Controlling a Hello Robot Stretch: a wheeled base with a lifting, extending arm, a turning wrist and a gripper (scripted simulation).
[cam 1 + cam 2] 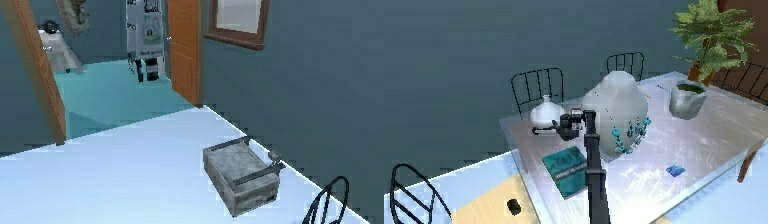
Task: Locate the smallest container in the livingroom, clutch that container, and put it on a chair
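Blue-grey walls, pale floor, and a reach over the table for the smallest container.

Forward view: a metal crate [243,175] sits on the pale floor below a window, and a wood-framed doorway [110,60] at left leads to a teal-floored room. Arm side view: the arm [594,175] stretches over the glossy table [714,140], its jaws close by a small white vase [546,113], likely the target, left of a big white vase [616,100]. I cannot tell whether they grip anything. This looks like the grasp step; next, lift clear and carry it to a wire chair [537,88] behind the table.
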